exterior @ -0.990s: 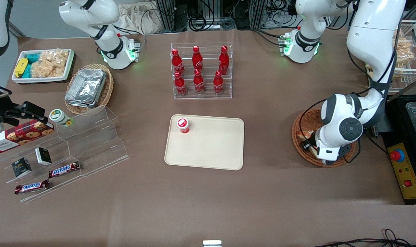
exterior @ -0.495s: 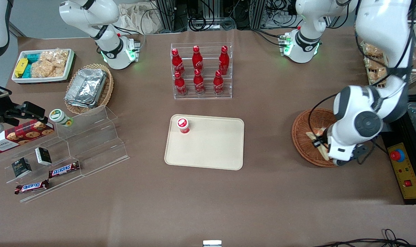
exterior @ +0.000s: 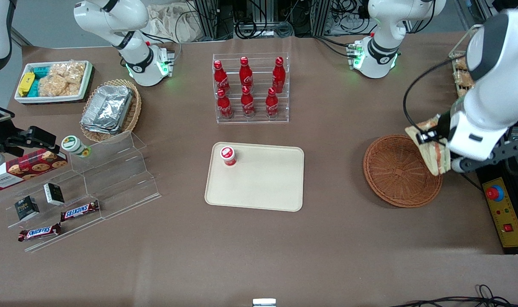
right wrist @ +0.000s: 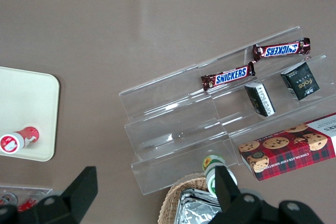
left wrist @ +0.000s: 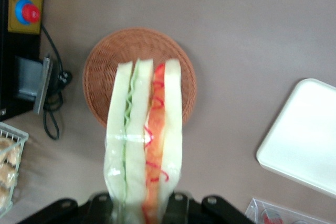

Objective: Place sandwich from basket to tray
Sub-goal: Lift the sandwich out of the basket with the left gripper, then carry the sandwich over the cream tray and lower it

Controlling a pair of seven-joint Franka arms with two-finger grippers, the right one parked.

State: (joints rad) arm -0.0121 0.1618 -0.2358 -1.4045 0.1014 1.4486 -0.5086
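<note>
At the parked arm's end of the table, a white bin of snacks sits beside a pale wicker basket of foil containers, and nearer the front camera a clear stepped display carries a cookie box, two small dark cartons and two Snickers bars. Toward the middle, an acrylic rack holds six red cola bottles, and nearer the camera than the rack lies the tray, flat on the brown cloth, with a small red-capped cup standing in one corner of it. Toward the working arm's end rests the basket, with nothing in it. Raised above the basket's rim, at the edge nearest the control box, the gripper is clamped on the sandwich; the wrist view shows the wedge pinched between the two fingers at its wide end, its bread, green and orange-red layers pointing down at the basket, clear of the wicker. The sandwich is well apart from the tray.
</note>
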